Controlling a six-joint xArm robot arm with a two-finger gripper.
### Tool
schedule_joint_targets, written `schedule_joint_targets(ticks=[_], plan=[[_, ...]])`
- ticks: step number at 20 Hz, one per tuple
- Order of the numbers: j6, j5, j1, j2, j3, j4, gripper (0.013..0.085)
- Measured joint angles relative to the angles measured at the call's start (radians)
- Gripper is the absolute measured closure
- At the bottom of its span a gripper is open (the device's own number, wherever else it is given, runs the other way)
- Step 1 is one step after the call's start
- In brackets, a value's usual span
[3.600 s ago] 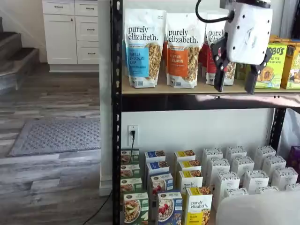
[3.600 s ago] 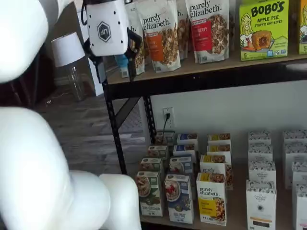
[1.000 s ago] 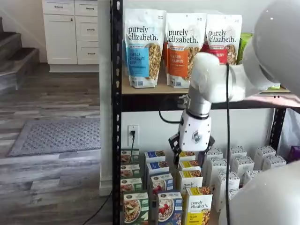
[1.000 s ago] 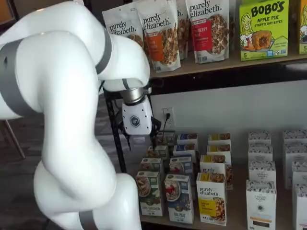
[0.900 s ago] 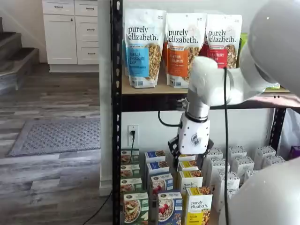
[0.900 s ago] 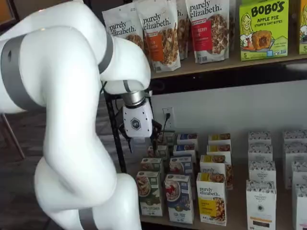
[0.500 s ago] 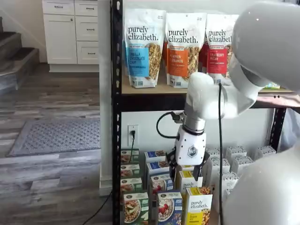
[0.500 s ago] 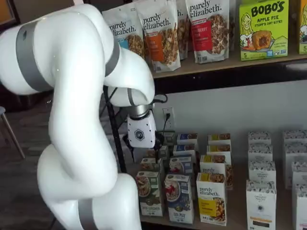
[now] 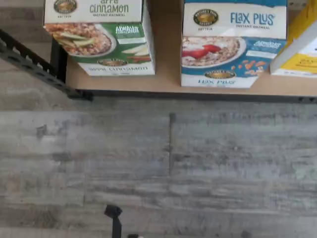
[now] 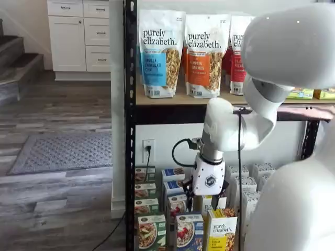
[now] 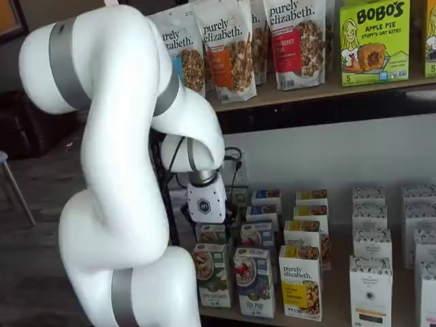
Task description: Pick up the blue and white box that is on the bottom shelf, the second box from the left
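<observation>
The blue and white box reads "FLAX PLUS" and stands at the front of the bottom shelf, between a green box and a yellow one. It shows in both shelf views. My gripper hangs fingers-down in front of the rack, a little above the front row of boxes. It is open, with its black fingers spread apart and nothing between them. It touches no box.
A green apple cinnamon box stands left of the blue box and a yellow purely elizabeth box right of it. More rows stand behind, with white cartons at the right. The black post, the upper shelf's bags and grey plank floor are close by.
The gripper has come down from in front of the upper shelf to a little above the bottom shelf's boxes, closer to the front rows. Its fingers have stayed spread.
</observation>
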State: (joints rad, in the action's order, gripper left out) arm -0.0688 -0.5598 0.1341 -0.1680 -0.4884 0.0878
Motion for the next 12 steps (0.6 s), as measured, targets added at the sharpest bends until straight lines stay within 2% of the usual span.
schedule_joint_targets(ticks=[4, 8, 12], plan=[[0.002, 0.042, 0.006, 0.055, -0.010, 0.006, 0.0130], [0.062, 0.049, -0.006, 0.093, -0.023, 0.061, 0.0130], [0.085, 0.050, -0.012, 0.130, -0.040, 0.080, 0.0130]])
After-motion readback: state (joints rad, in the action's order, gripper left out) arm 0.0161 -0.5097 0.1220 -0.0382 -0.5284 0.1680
